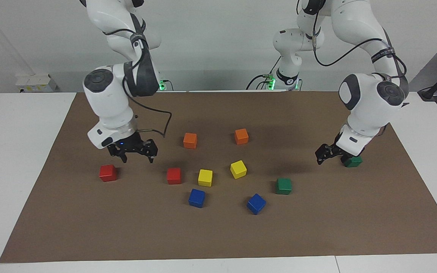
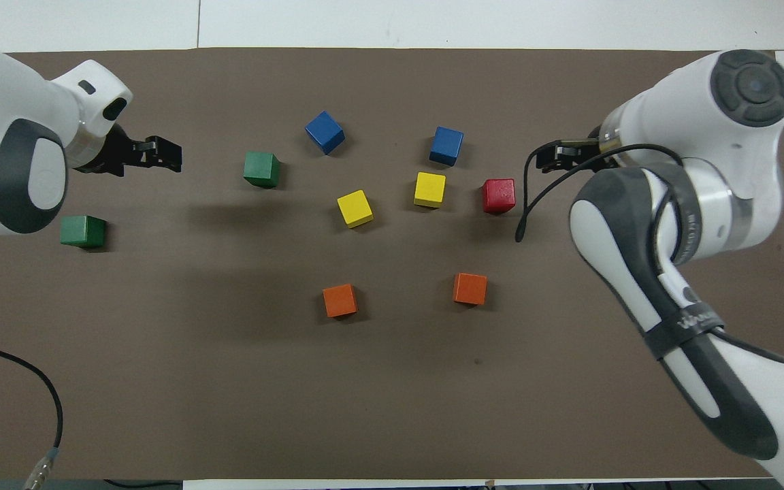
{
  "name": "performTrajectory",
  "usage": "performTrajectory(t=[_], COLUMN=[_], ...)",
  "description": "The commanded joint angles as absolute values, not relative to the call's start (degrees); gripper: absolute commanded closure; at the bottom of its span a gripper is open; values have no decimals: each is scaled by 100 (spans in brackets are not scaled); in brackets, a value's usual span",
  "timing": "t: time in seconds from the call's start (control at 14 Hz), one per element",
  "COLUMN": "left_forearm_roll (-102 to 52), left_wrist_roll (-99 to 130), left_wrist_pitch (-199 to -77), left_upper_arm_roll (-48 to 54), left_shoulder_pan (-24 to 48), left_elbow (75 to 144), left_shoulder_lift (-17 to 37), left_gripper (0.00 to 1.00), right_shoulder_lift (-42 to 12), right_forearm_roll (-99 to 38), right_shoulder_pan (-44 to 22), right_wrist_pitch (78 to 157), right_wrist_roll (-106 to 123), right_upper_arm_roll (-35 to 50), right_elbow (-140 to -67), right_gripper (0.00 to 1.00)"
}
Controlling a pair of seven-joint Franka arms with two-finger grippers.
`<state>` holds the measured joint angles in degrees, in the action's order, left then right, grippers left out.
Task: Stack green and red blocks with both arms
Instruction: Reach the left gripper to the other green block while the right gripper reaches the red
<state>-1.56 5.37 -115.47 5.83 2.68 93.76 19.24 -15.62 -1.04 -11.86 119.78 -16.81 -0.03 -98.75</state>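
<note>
Facing view: right jaws (image 1: 134,150) gape empty above the worktop, between two glossy red cubes (image 1: 108,173) (image 1: 173,176). Overhead view: left jaws (image 2: 162,152) (also gaping) hover between two dark green cubes (image 2: 83,231) (image 2: 260,169); next, probably, a descent onto the inner cubes.

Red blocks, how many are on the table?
2. One red block sits alone toward the right arm's end of the table. The other red block is in the middle bunch, beside a yellow block. Neither is stacked or held.
</note>
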Motion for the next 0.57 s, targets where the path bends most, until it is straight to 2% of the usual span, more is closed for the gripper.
performTrajectory(t=[0.0,0.14,0.5], left_forearm_roll=[-237,-229,-176], left_wrist_roll=[1000,1020,1011], left_wrist_pitch=[-11505,-11670,-12173], left_upper_arm_roll=[492,492,492], left_shoulder_pan=[842,1019,1230], left_elbow=[8502,8323,8323], left_shoulder_lift=[2774,3066,3383], left_gripper=[0,0,0], right_shoulder_lift=[-1897,-2126,-2451], right_forearm_roll=[-88,-70,-70], right_shoulder_pan=[-1379,-1502,-1617], right_wrist_pitch=[12242,12444,12726], right_wrist_roll=[-2125,-2363,-2750], right_upper_arm_roll=[-9,-18,-18], right_elbow=[-9808,-9817,-9809], right_gripper=[0,0,0])
